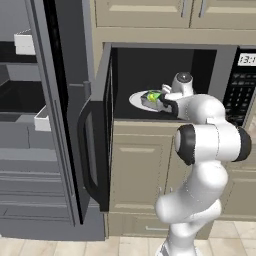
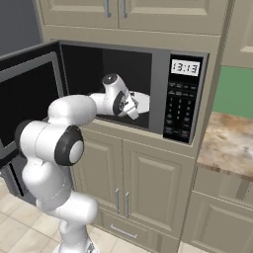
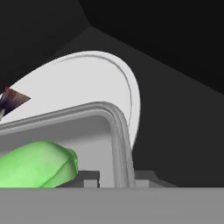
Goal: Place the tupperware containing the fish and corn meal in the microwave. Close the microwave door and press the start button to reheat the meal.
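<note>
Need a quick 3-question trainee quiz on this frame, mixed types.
1. True or false: the microwave door is shut.
2. The container with the green food sits over: A) the white turntable plate, B) a fridge shelf, C) the floor.
3. Fill in: the claw is closed on the container's ____.

Key
1. False: it stands swung wide open to the left.
2. A: it is inside the microwave cavity, above the plate.
3. Rim: the hand view shows the fingertips at the container's wall.
</note>
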